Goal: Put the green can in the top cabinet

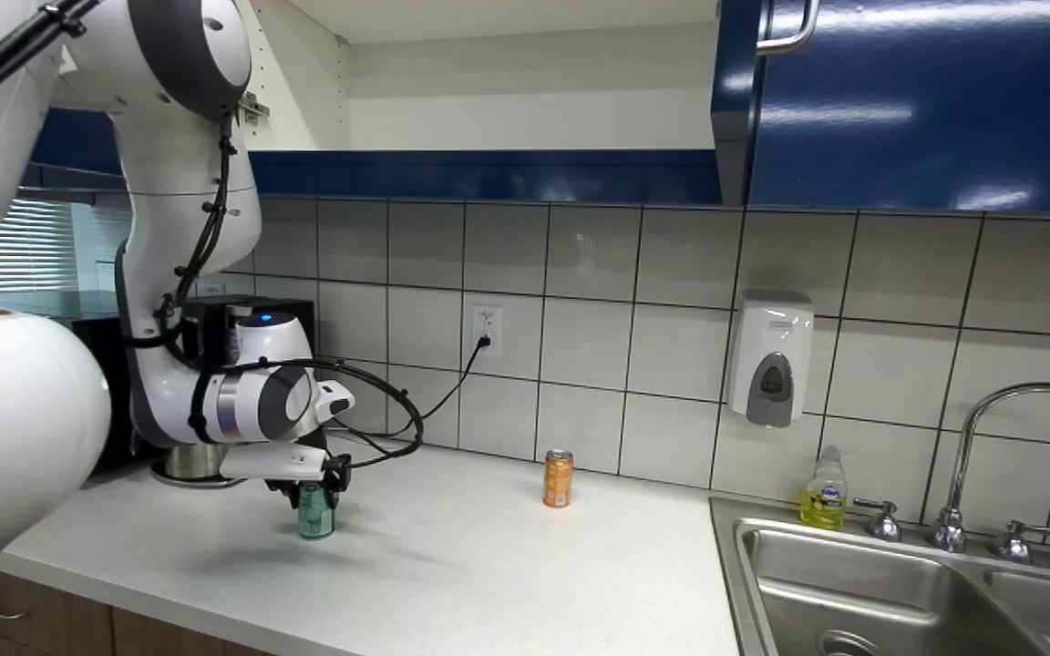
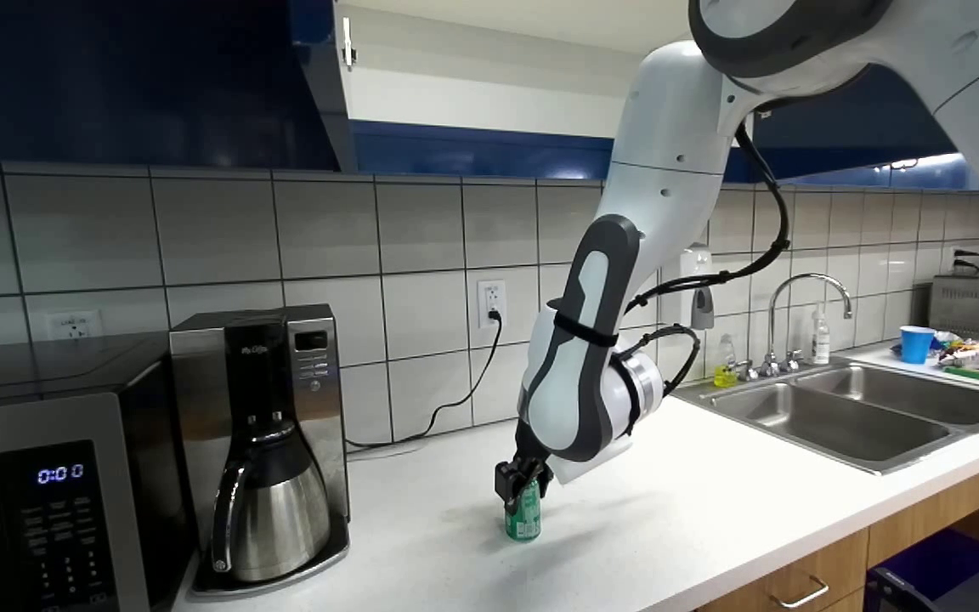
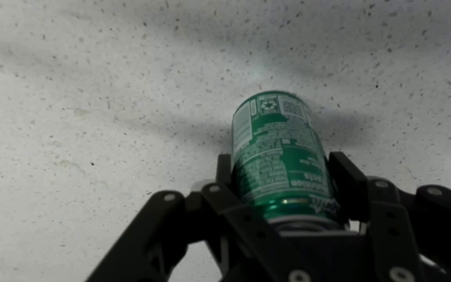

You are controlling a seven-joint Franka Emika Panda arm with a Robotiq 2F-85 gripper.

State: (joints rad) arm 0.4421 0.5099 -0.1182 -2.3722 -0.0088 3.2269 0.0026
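The green can (image 1: 315,512) is upright or slightly tilted at the white counter, below the gripper. It also shows in an exterior view (image 2: 523,517) and in the wrist view (image 3: 278,145). My gripper (image 3: 280,156) points down over the can, with a black finger against each side of its upper part. It looks shut on the can. I cannot tell whether the can's base touches the counter. The top cabinet (image 1: 530,100) stands open above the counter, with a cream interior and dark blue panels. It shows in an exterior view (image 2: 472,85) too, partly behind the arm.
An orange can (image 1: 558,478) stands near the tiled wall. A coffee maker (image 2: 256,442) and a microwave (image 2: 48,484) stand beside the gripper's area. A steel sink (image 1: 853,556), a faucet (image 1: 972,446), a soap bottle (image 1: 824,492) and a wall dispenser (image 1: 771,360) are farther along.
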